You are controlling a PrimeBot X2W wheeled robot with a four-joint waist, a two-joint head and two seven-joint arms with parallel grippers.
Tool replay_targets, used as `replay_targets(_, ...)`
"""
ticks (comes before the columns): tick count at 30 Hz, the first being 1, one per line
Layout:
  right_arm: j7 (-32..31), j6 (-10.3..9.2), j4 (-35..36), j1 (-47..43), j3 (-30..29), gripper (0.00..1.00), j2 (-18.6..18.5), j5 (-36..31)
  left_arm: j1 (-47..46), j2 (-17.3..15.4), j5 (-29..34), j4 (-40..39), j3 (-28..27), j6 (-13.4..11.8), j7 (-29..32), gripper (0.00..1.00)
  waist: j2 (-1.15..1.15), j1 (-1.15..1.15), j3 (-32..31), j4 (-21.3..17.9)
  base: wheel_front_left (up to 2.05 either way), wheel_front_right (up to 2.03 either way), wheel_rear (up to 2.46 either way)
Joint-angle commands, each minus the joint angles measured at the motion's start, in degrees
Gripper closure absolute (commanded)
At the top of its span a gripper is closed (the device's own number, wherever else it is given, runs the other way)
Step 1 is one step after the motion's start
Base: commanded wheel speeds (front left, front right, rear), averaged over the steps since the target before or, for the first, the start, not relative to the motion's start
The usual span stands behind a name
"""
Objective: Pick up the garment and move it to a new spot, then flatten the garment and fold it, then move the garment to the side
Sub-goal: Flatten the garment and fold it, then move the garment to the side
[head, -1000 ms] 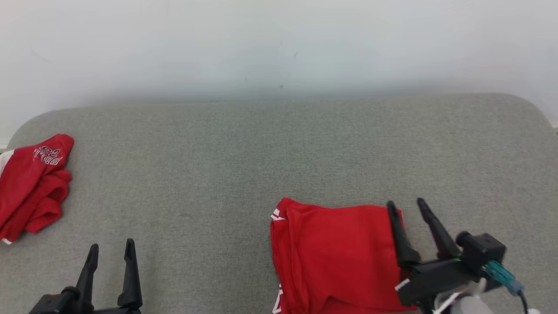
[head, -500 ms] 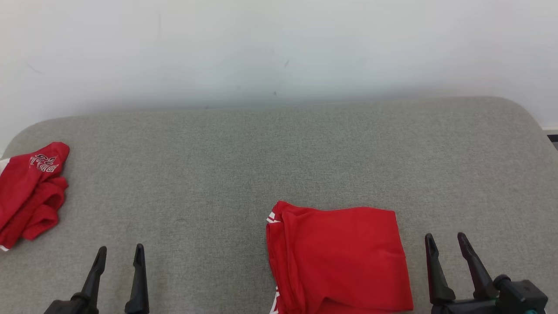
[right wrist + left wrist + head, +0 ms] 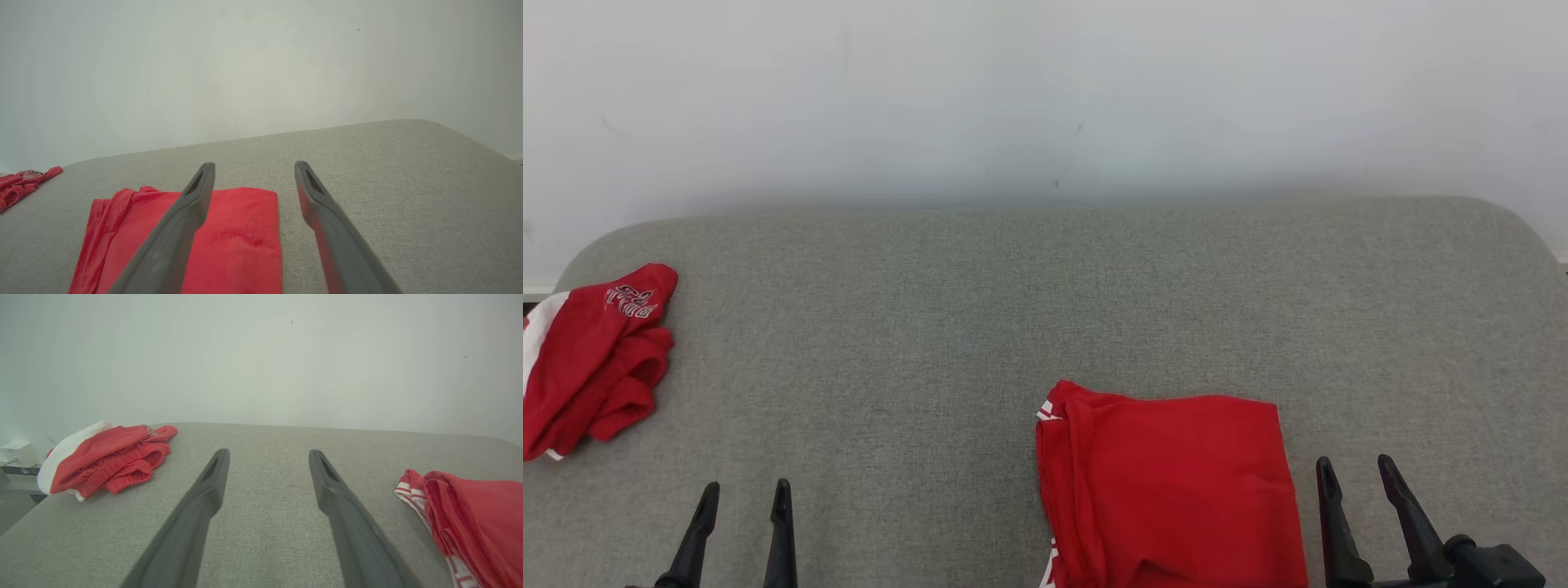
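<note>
A folded red garment [image 3: 1168, 490] with white-striped trim lies flat on the grey padded surface [image 3: 931, 310], near its front edge, right of centre. My right gripper [image 3: 1354, 464] stands open just right of it, apart from the cloth and holding nothing. The right wrist view has the open right gripper [image 3: 254, 164] above that garment's [image 3: 229, 241] right edge. My left gripper [image 3: 747, 487] is open and empty at the lower left. From the left wrist, the left gripper [image 3: 267, 453] points over bare fabric, the folded garment [image 3: 478, 514] to its right.
A second red garment [image 3: 592, 359] with white trim and a printed logo lies crumpled at the surface's far left edge, seen again as a crumpled garment [image 3: 106, 457]. A pale wall [image 3: 1045, 98] rises behind. A small white box [image 3: 16, 453] sits off the left end.
My right gripper has drawn back from the folded garment's right edge toward the lower right, still open. The left gripper sits lower in the head view. The camera shifted slightly.
</note>
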State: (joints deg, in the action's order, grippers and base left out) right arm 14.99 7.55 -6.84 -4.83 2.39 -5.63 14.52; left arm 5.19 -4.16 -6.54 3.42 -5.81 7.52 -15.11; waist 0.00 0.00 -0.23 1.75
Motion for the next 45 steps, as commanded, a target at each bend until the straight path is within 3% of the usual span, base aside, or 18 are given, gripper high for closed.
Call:
replay_targets(1, 0.25, -0.15, 0.07, -0.4, 0.05, 0.0, 0.19, -0.22, 0.54, 0.16, 0.32, 0.02, -0.12, -0.1, -0.03, 0.0, 0.0, 0.0, -0.04, 0.13, 0.0, 0.0, 0.0)
replay_targets(19, 0.26, -0.15, -1.22, 0.08, 0.87, 0.0, 0.33, -0.26, -0.27, 0.55, 0.26, 1.32, -0.53, -0.1, -0.04, 0.0, 0.0, 0.0, 0.17, 0.33, 0.0, 0.0, 0.0)
replay_targets(25, -0.1, -0.15, -3.4, 3.27, 1.73, 0.0, -1.43, 0.34, -0.33, 0.68, -0.01, 1.48, -0.6, -0.1, -0.04, 0.0, 0.0, 0.0, 0.34, 0.16, 0.0, 0.0, 0.0)
replay_targets(36, -6.71, -0.15, -15.45, 12.68, 3.67, 0.0, -4.82, 1.85, -1.49, 0.98, -0.57, 1.89, 0.16, -0.1, -0.04, 0.0, 0.0, 0.0, 1.68, 1.04, 0.0, 0.0, 0.0)
replay_targets(45, -6.45, -0.15, -27.19, 17.28, 5.62, 0.0, -4.34, 2.94, -2.67, 0.84, -1.11, 2.36, 0.23, -0.1, -0.04, 0.0, 0.0, 0.0, 3.59, 1.7, 0.0, 0.0, 0.0)
